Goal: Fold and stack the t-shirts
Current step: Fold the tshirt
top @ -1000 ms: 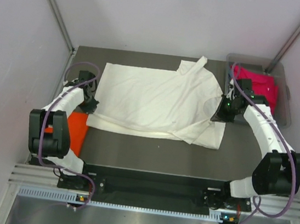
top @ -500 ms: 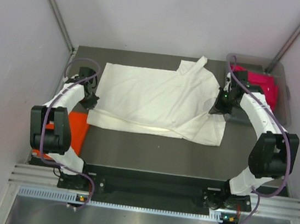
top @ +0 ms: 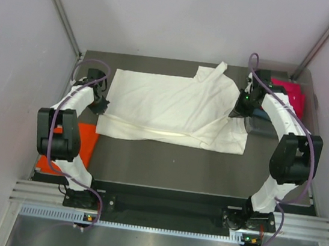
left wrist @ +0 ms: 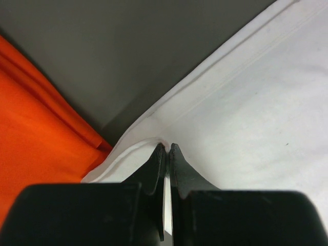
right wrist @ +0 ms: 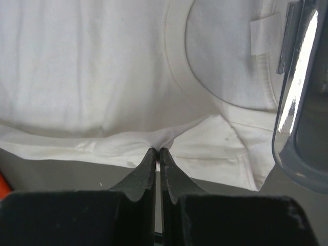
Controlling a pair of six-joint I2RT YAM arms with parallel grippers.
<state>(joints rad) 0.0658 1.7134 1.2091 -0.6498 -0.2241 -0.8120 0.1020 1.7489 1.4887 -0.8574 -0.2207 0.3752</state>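
Note:
A large cream-white t-shirt (top: 167,105) lies spread across the middle of the table, its near part folded over. My left gripper (top: 101,107) is shut on its left hem corner, seen pinched in the left wrist view (left wrist: 166,147). My right gripper (top: 236,112) is shut on a fold of the same shirt at its right side, seen in the right wrist view (right wrist: 158,149), just below the collar (right wrist: 177,77). An orange t-shirt (top: 72,144) lies folded at the near left and shows in the left wrist view (left wrist: 36,133). A magenta-pink t-shirt (top: 292,97) sits in the bin.
A clear plastic bin (top: 261,125) stands at the back right, its rim (right wrist: 300,92) close to my right gripper. Grey walls enclose the table on three sides. The dark table top (top: 171,166) shows in front of the white shirt.
Both grippers have moved toward the back of the table, carrying the near edge of the white shirt with them, so the fold has grown and more bare table shows in front.

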